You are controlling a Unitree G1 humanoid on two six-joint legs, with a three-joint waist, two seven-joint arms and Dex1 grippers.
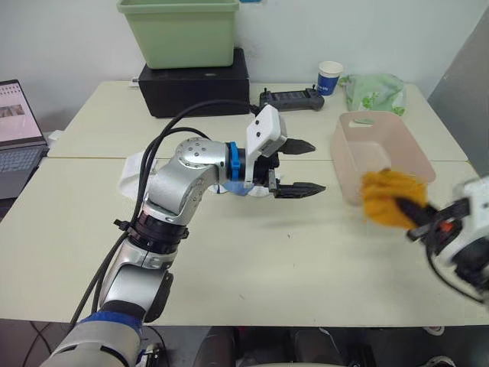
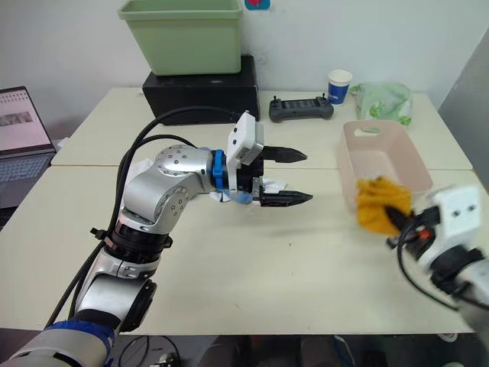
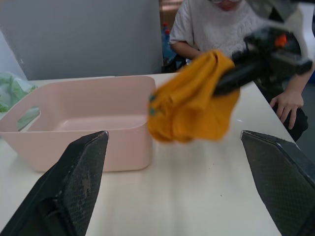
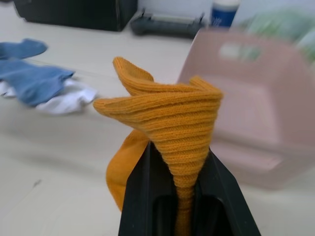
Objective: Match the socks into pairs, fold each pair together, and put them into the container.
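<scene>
The right gripper (image 1: 411, 210) is pinched on the mustard socks (image 1: 388, 197), a bunched bundle clamped between its two black fingers (image 4: 142, 189) and held in the air just beside the near corner of the pink tub (image 1: 359, 164). The fabric rises from between the fingers and flares above them, with a fold hanging below.

The left gripper (image 1: 302, 167) hangs over the middle of the table (image 1: 252, 260) with its fingers spread wide and nothing between them, pointing toward the tub. Behind its wrist lie the blue socks (image 4: 29, 81) on the white socks (image 4: 69, 101), touching in one small heap on the table, well apart from the tub.
</scene>
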